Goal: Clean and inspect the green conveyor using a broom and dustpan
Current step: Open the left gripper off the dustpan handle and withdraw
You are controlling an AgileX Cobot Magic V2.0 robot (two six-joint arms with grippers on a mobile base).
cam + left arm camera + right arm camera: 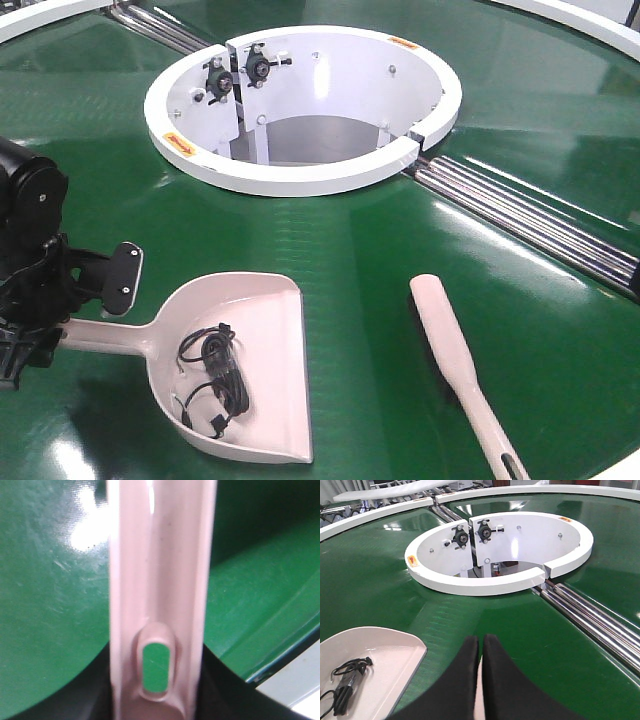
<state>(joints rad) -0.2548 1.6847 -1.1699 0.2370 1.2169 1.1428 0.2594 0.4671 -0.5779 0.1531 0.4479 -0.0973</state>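
Dustpan (255,330) lies on the green conveyor (350,250) at near left. Its long axis runs left to right: the handle points left and the flat front lip faces right, towards the broom (450,340). A tangled black cord (215,375) sits inside the scoop.

Left gripper (100,315) is clamped on the end of the dustpan handle. In the left wrist view the dark fingers (75,700) meet both edges of the handle beside the hang hole.

The broom rests on the belt at near right, well apart from the dustpan. Its long axis is diagonal, with the rounded head towards the white ring (300,180) and chrome roller bars (520,215) and the slotted handle end towards the near right corner. Dark bristles show under its left edge.

Right gripper (479,645) has its fingers drawn together to a thin slit, with nothing seen gripped. A pale strip shows in the slit and cannot be identified
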